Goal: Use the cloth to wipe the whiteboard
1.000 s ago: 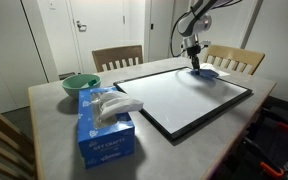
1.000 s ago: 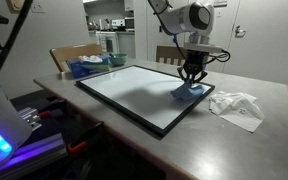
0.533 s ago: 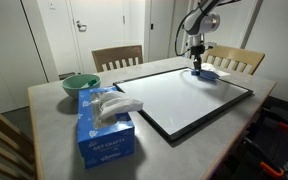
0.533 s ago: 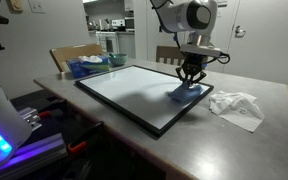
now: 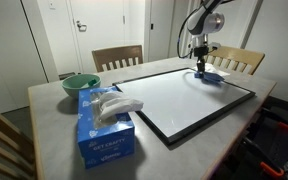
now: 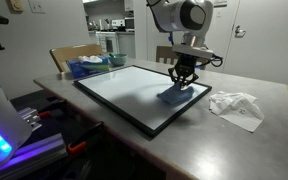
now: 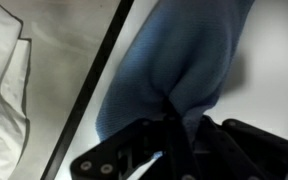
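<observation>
The whiteboard (image 5: 189, 97) (image 6: 124, 90) lies flat on the table, glossy white with a thin black frame. The blue cloth (image 5: 210, 77) (image 6: 178, 95) (image 7: 179, 55) rests on the board near one corner. My gripper (image 5: 200, 69) (image 6: 181, 82) (image 7: 172, 122) points down at a slight tilt and is shut on a pinched fold of the cloth. In the wrist view the cloth spreads away from the jaws, next to the board's black frame (image 7: 94, 85).
A blue tissue box (image 5: 104, 125) and a green bowl (image 5: 80, 85) stand on the table beside the board. Crumpled white paper (image 6: 236, 106) (image 7: 6, 85) lies just outside the frame near the cloth. Wooden chairs (image 5: 117, 57) (image 6: 72, 56) stand around the table.
The gripper has dragged the cloth a short way across the board's surface near the corner. The grip has stayed shut on the cloth.
</observation>
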`<state>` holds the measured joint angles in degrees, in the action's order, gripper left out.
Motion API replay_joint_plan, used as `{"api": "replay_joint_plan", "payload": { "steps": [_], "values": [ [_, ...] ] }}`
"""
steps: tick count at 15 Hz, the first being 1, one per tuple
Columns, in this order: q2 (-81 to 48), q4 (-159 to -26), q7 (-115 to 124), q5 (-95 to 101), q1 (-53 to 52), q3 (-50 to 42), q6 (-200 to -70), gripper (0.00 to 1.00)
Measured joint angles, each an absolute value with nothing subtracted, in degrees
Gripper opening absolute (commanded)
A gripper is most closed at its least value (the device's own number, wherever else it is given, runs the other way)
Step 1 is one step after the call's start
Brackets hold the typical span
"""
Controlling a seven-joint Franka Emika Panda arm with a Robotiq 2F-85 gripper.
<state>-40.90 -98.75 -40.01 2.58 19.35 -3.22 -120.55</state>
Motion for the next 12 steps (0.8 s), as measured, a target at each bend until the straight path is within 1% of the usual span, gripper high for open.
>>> {"api": "replay_joint_plan", "payload": {
  "steps": [6, 12],
  "values": [
    [-39.49, -101.41, -38.81, 2.7, 19.12, -3.26, -120.57, 0.02],
    [-39.11, -101.95, -32.8, 0.87, 17.77, -1.64, -119.99, 0.02]
  ]
}}
